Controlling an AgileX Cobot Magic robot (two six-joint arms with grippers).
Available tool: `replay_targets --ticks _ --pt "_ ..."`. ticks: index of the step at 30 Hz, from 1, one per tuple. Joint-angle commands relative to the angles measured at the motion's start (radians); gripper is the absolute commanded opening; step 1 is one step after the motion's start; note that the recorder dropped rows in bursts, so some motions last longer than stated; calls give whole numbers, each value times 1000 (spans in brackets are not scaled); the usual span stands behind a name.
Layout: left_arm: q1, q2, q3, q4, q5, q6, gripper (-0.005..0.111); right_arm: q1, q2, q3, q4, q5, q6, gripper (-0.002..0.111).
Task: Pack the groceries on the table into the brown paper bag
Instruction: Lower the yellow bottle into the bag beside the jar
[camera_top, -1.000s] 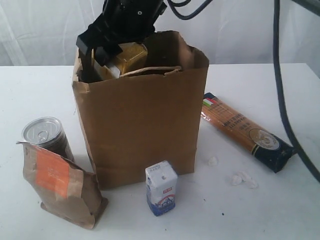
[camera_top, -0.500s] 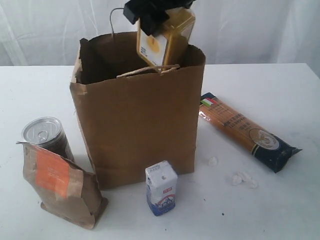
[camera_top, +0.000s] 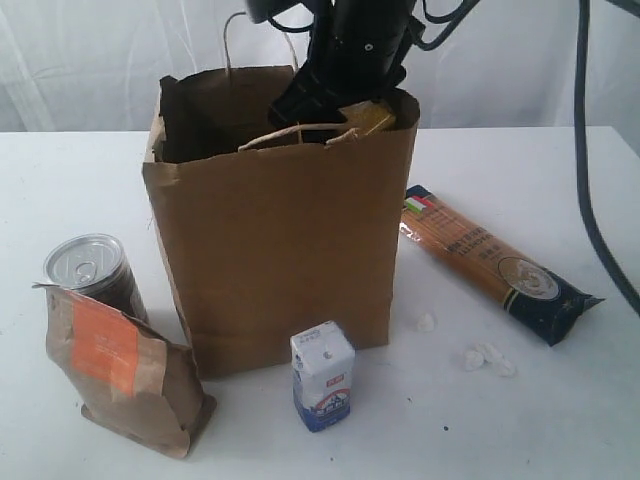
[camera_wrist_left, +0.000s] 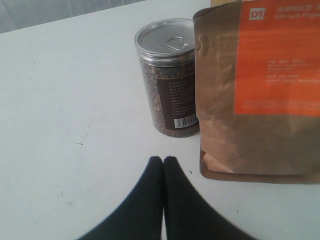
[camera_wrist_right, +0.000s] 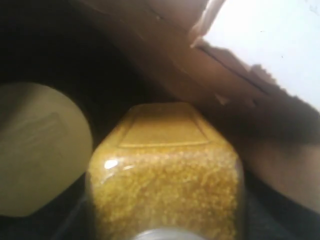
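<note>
Hanging in the mouth of the brown paper bag (camera_top: 280, 250), the yellow white-capped jar (camera_top: 378, 122) shows in the exterior view only as a yellow sliver at the rim. It sits under the right tool (camera_top: 335, 105), which reaches in from above. The right wrist view looks along the jar, with its base pointing down into the dark bag. The fingers are out of sight, but a jar sitting this high is, I judge, being grasped rather than let go. Entering upright keeps it narrow for the opening.

Beside it and deeper in is the pale round top of the tan-lidded clear jar (camera_wrist_right: 35, 145), so room on that side is tight. On the other side the creased bag wall slants close. The front handle loop (camera_top: 300, 133) crosses the opening just beside the jar and could catch.

The left tool (camera_wrist_left: 163, 162) is clenched on nothing, low over the worktop (camera_top: 520, 420). It is near the silver-topped can (camera_wrist_left: 167, 75) and the small kraft pouch with orange label (camera_top: 115, 365). The pouch overlaps the can, and I cannot tell whether they touch.

4 groceries remain outside the bag. The small white-blue carton (camera_top: 322, 375) stands just in front of the bag. The long spaghetti packet (camera_top: 495, 265) lies flat to its right, with open worktop around it.
</note>
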Motion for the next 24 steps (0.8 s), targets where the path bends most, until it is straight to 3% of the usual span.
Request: replay_targets --ticks 1,16,19,24 --pt "4 -4 4 -3 -2 0 0 3 -22 7 -4 -32 3 0" --pt "4 -4 4 -3 -2 0 0 3 -22 101 -3 -32 3 3" --pt "4 -4 4 -3 -2 0 0 3 -22 101 1 -32 -5 20" --pt "4 -4 4 -3 -2 0 0 3 -22 101 30 -32 -5 68"
